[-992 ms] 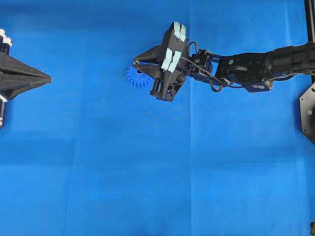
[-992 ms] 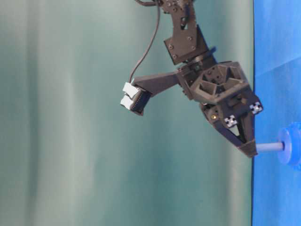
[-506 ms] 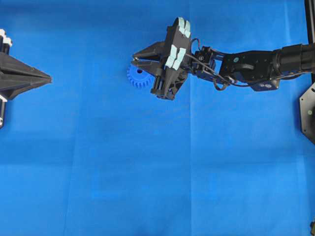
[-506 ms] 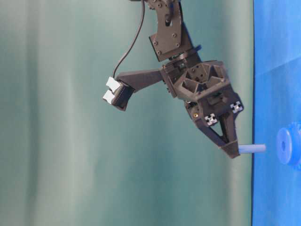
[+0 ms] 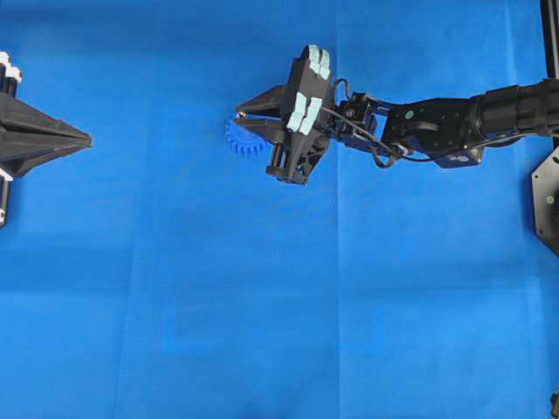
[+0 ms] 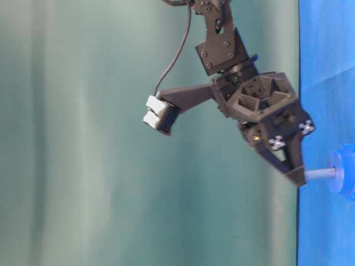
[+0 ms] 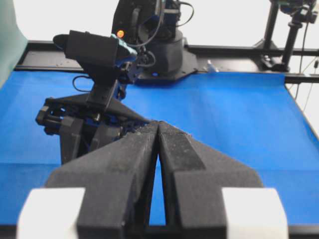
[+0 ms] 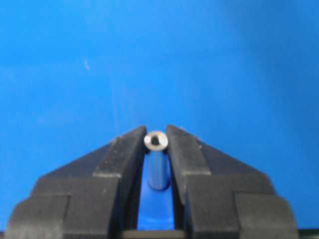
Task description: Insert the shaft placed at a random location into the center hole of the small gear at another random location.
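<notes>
The small blue gear (image 5: 244,142) lies on the blue cloth, half hidden under my right gripper (image 5: 238,118). In the table-level view the gear (image 6: 345,176) has the silvery shaft (image 6: 320,173) end-on against its hub. The center hole is hidden by the shaft. My right gripper (image 6: 299,178) is shut on the shaft's other end. The right wrist view shows the shaft (image 8: 156,141) pinched between the fingertips. My left gripper (image 5: 87,138) is shut and empty at the far left edge, and its tips meet in the left wrist view (image 7: 158,124).
The blue cloth (image 5: 262,305) covers the whole table. The right arm (image 5: 437,118) stretches in from the right edge. A black mount (image 5: 546,196) sits at the right edge. The left wrist view shows the right arm (image 7: 94,99) ahead and the arm base (image 7: 159,45) behind.
The right gripper lifted the shaft clear of the gear half a second ago and has brought it back down onto the hub. The left arm has not moved.
</notes>
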Robot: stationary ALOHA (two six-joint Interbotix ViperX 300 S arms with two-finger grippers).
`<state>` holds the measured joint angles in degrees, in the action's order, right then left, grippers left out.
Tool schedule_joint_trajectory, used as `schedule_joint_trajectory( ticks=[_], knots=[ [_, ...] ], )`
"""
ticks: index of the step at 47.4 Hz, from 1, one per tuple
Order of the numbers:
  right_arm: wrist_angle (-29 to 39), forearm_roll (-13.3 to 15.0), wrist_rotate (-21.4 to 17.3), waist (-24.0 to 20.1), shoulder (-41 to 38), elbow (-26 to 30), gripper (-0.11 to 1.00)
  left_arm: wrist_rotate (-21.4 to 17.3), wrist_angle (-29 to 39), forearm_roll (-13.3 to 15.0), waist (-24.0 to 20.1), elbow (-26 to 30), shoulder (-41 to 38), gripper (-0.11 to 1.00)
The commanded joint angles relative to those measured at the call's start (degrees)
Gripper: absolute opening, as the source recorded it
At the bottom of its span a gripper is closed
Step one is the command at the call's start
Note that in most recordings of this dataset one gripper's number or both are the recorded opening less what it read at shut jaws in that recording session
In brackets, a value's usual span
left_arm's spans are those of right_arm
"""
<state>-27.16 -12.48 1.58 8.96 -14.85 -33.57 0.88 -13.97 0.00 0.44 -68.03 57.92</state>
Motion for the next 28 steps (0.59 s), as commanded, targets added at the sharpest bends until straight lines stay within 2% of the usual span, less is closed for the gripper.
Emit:
schedule_joint_trajectory(
  ticks=[1,11,28],
  knots=[
    [-0.6,-0.5,-0.1,0.1,0.2,0.4,0.04,0.1,-0.4,0.0,-0.1,0.6,-0.3,0.0],
    [-1.1,-1.9,-0.1,0.1,-2.1,0.4,0.04,0.1,-0.4,0.0,-0.1,0.6,-0.3,0.0],
    [-0.9,-2.2,-0.1,0.2,-2.7,0.4,0.04,0.1,-0.4,0.0,-0.1,0.6,-0.4,0.0]
  ],
)
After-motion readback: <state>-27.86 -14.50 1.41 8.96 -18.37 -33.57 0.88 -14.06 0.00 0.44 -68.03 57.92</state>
